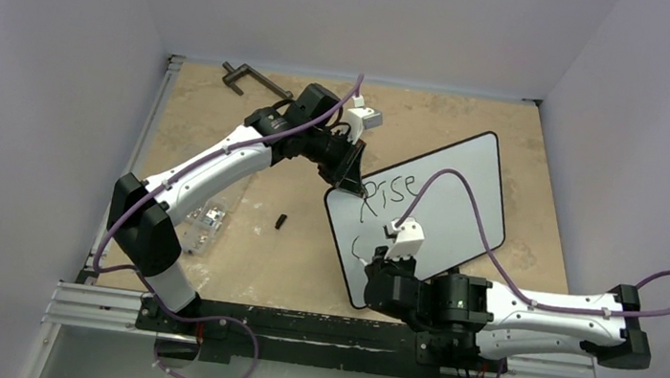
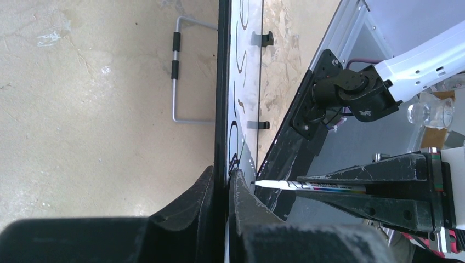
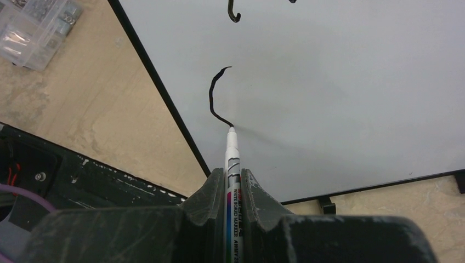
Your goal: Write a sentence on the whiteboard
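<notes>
Ahead of the right claw point(image 3: 232, 178), which grips the marker point(image 3: 232, 150), the whiteboard point(image 3: 340, 82) lies broad and bare to the front and right, open for passing above it. To this claw's left, past the board's black rim, a strip of bare counter point(image 3: 109, 115) runs out to a clear plastic box point(image 3: 35, 30). A small black piece point(image 1: 281, 221) lies in that strip. The left claw point(image 2: 221, 183) is clamped on the board's rim, so it and the left arm point(image 1: 209, 164) bar the board's left corner. On that claw's outer side the counter is open except for a metal handle point(image 2: 178, 76). Walls point(image 1: 38, 66) close both sides and the back.
</notes>
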You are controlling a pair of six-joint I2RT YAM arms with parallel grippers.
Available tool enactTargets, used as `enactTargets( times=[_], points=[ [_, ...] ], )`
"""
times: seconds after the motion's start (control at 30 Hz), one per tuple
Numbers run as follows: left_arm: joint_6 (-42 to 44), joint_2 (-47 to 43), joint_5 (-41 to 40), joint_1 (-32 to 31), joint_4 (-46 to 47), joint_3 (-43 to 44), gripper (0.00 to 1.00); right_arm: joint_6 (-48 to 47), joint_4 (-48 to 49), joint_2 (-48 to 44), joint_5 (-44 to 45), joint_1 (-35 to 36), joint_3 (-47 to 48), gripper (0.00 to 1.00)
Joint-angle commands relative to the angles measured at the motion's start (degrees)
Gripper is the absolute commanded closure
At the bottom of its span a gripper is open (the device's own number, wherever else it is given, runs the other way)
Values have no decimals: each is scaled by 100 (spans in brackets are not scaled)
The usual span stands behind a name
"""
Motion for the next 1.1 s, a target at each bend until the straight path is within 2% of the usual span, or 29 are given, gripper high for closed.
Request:
enactTargets(
  times=[0.0,0.23,0.73,1.07],
  points=[
    [188,-76,-676,112,331,119,100,143,-309,203,545,-29,366,100],
    [188,-76,-665,114,331,110,100,-3,-477,456,861,-114,728,100],
    [199,-88,-732,114,300,119,100,-1112,537,660,762,-394,981,100],
    [223,-50,-920,153,192,162,100,-1228,672,716,696,-454,996,100]
  ],
)
